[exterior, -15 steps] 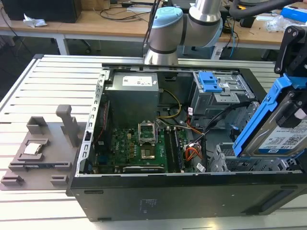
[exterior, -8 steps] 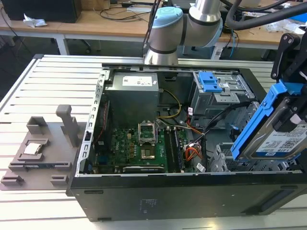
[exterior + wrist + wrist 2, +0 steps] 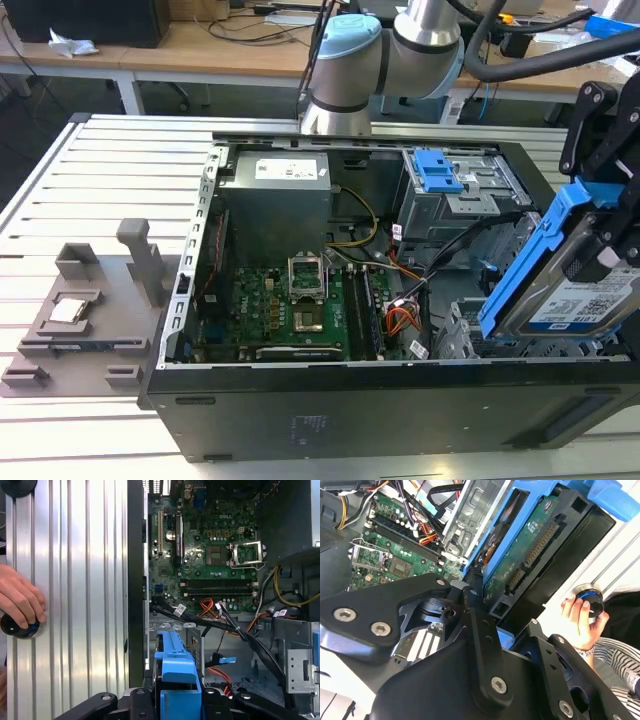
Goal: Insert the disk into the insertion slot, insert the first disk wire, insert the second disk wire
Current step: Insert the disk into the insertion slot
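**Above the open case: a tilted disk, a tight slot, loose wires**

At 3 o'clock in the exterior view, the gripper (image 3: 605,215) is clamped on the disk (image 3: 570,290) and holds it in the air over the case (image 3: 400,415). The disk is tilted, with its lower end pointing toward 7 o'clock. The slot (image 3: 462,335) sits just below that end without touching it, so the disk is not yet in.

I see 3 likely ways for this to go wrong:

1. With the disk at this tilt, a corner of its blue frame could catch the slot's metal rim. The mouth looks only a little wider than the disk, so it may jam or twist in the fingers.
2. In the first wrist view, a bundle of wires (image 3: 220,617) crosses just beside the slot. They could be pinched under the disk or dragged with it.
3. The grip appears to be on the disk's broad metal faces, which may let the disk slip onto the circuit board (image 3: 290,300).

A person's hand (image 3: 20,600) rests on a round knob (image 3: 17,626) on the ribbed table (image 3: 85,580), well apart from the disk, so it seems at little risk.
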`<state>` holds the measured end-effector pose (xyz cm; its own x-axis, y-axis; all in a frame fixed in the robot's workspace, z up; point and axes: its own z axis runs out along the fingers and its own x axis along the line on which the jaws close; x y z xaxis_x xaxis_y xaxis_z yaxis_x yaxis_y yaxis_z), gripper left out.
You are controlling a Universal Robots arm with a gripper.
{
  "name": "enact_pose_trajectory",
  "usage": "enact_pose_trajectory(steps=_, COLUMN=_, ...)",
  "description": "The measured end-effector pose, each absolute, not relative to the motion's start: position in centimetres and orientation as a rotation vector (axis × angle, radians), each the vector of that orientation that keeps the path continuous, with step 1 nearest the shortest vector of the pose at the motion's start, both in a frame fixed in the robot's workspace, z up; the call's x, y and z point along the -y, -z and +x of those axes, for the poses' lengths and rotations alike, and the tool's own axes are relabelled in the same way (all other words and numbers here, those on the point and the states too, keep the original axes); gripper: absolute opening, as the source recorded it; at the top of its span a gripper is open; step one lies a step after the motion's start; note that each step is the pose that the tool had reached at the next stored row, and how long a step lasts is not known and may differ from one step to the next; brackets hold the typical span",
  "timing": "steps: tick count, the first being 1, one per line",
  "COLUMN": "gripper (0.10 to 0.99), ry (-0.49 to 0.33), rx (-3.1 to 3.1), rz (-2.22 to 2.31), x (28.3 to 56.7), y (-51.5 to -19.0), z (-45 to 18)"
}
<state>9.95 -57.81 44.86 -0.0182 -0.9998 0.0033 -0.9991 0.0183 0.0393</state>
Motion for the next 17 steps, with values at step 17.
enact_pose_trajectory(steps=17, gripper=0.365, ry=0.039, rx=2.213, rz=2.187, x=54.4, y=-43.6, z=10.0)
